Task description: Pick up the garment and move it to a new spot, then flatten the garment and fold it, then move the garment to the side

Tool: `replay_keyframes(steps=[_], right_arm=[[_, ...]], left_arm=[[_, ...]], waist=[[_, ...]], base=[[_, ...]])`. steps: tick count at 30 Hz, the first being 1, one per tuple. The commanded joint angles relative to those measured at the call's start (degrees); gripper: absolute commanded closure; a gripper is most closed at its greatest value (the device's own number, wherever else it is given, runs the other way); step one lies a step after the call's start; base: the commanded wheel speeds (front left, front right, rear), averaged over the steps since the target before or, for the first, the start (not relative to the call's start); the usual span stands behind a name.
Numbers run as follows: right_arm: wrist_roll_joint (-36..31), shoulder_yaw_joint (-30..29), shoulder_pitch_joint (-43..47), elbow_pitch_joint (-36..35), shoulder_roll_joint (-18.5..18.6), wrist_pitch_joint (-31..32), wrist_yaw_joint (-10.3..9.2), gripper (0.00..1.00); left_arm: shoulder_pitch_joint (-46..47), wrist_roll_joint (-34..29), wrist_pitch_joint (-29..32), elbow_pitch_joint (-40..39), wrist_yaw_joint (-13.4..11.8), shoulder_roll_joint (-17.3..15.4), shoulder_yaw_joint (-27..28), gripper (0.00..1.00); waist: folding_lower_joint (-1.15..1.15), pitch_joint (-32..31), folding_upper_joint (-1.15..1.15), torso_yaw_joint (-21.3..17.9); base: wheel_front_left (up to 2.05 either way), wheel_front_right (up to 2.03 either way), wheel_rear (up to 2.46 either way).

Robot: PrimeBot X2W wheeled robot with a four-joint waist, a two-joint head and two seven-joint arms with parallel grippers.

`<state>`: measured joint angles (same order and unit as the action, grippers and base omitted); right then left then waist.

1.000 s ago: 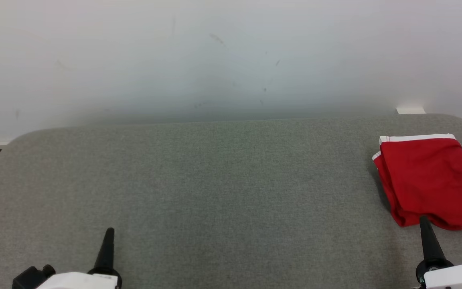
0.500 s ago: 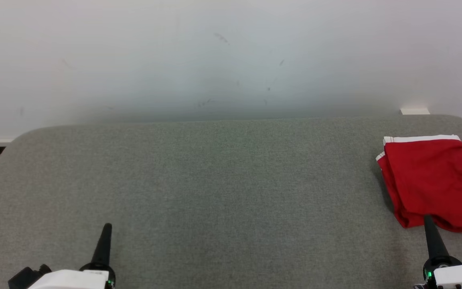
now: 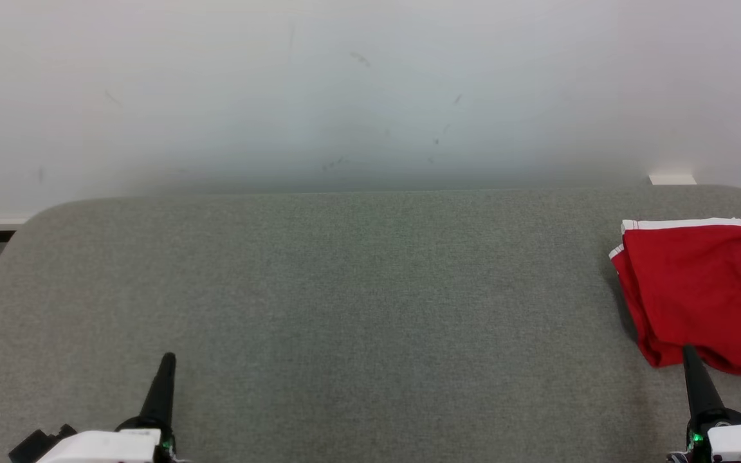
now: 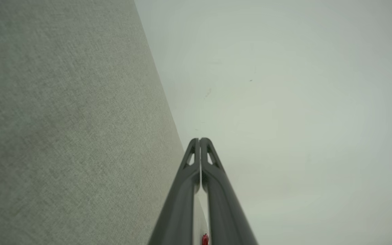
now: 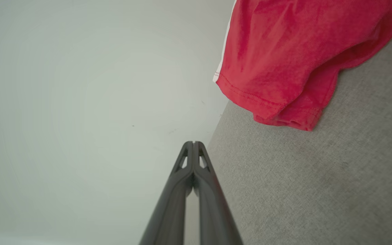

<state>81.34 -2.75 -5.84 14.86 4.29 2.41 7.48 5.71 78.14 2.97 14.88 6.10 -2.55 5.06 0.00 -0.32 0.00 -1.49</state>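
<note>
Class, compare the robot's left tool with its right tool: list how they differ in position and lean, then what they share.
The right tool sits just short of the near hem of the folded red garment; the left tool is far from it, over the bare grey fabric surface. In the head view, the left tool leans slightly rightward, the right tool slightly leftward. Shared: both are shut tight, holding nothing.

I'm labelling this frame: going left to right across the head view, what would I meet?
left gripper, low by the near edge → bare stretch of grey table → red garment by the right edge
</note>
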Motion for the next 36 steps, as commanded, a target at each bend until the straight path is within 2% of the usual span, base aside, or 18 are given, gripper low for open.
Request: replay_keyframes(steps=[1,36], right_arm=[[1.0,-0.5,-1.1,-0.5,0.2,0.2,0.02,1.00],[11.8,-3.2,-1.1,-0.6,-0.9,3.6,0.02,1.00]], left_arm=[[0.8,1.4,0.3,-0.5,0.5,-0.4,0.3,1.00],[1.0,14.5,3.9,-1.2,1.0,-0.5,1.7,1.00]], waist=[[0.00,0.0,0.00,0.0],[0.00,0.3,0.00,1.5]], base=[[0.00,0.00,0.00],[0.00,0.00,0.00]])
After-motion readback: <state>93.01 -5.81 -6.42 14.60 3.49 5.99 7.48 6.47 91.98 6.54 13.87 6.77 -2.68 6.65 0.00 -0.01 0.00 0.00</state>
